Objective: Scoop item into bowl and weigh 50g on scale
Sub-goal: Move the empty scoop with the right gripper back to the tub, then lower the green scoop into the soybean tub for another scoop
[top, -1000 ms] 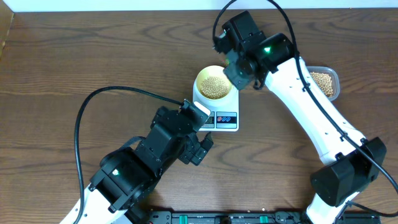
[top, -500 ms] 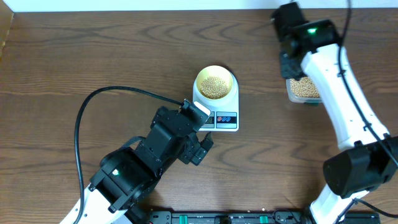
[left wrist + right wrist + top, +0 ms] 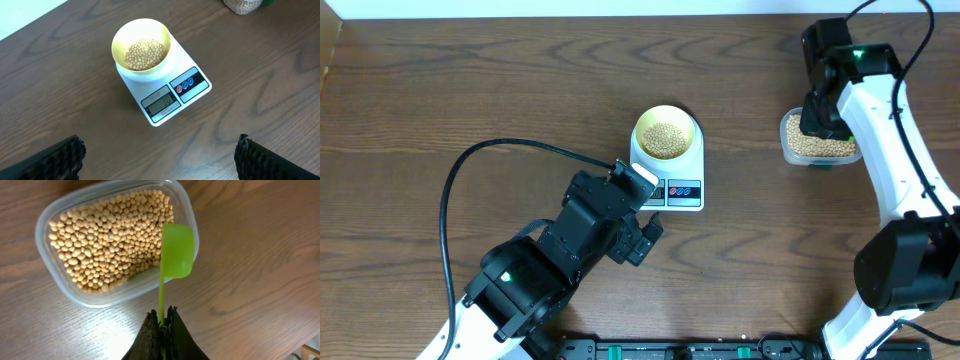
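A pale yellow bowl [image 3: 667,134] holding tan beans [image 3: 145,53] stands on the white scale [image 3: 680,192]; both also show in the left wrist view, the bowl [image 3: 141,37] and the scale [image 3: 172,97] with its lit display. My left gripper [image 3: 157,155] is open and empty, high over the table in front of the scale. My right gripper [image 3: 161,317] is shut on the handle of a green scoop [image 3: 176,250], whose empty head hangs over the near rim of a clear tub [image 3: 50,217] full of beans [image 3: 107,237].
The clear tub [image 3: 788,130] sits at the right of the scale, partly under my right arm. A black cable [image 3: 485,150] loops from my left arm, above the table. The table's far edge meets a white wall.
My right arm has swung from over the bowl away to the right and now holds the scoop over the tub. The left arm has not moved.
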{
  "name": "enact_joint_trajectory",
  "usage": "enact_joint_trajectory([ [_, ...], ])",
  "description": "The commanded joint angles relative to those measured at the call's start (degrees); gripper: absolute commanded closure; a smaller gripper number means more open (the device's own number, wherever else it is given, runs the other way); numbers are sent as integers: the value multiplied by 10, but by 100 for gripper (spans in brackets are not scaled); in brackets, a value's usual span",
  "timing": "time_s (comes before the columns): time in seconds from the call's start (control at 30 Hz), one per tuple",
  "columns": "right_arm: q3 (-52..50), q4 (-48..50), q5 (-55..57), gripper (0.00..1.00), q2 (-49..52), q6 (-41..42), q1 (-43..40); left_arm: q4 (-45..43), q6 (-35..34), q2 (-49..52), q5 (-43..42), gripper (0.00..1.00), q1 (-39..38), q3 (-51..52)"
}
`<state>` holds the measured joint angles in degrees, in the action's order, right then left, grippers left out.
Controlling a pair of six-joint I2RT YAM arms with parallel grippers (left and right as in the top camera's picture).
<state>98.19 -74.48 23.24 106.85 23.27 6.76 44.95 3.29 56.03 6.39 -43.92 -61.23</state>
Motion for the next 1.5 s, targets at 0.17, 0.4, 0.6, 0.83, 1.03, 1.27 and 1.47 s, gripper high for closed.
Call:
enact_joint_trajectory([
  [0.17, -64, 60, 1, 99, -11, 14, -11, -1, 8, -3, 7, 2, 2, -17],
  [0.4, -108, 101, -23, 99, -11, 0, -18, -1, 8, -3, 7, 2, 2, -17],
  [0.6, -128, 122, -106, 99, -11, -29, -19, -1, 8, -3, 7, 2, 2, -17],
  [0.83, -135, 124, -165, 99, -8, -37, -51, -1, 8, -3, 7, 2, 2, -17],
  [1.03, -136, 128, -264, 99, 6, -63, -122, -1, 8, -3, 7, 2, 2, -17],
  [1.27, -136, 123, -366, 99, 8, -122, -155, 0, 8, -3, 7, 2, 2, -17],
  [1.47, -136, 124, -413, 99, 10, -132, -156, 0, 8, -3, 7, 2, 2, -17],
])
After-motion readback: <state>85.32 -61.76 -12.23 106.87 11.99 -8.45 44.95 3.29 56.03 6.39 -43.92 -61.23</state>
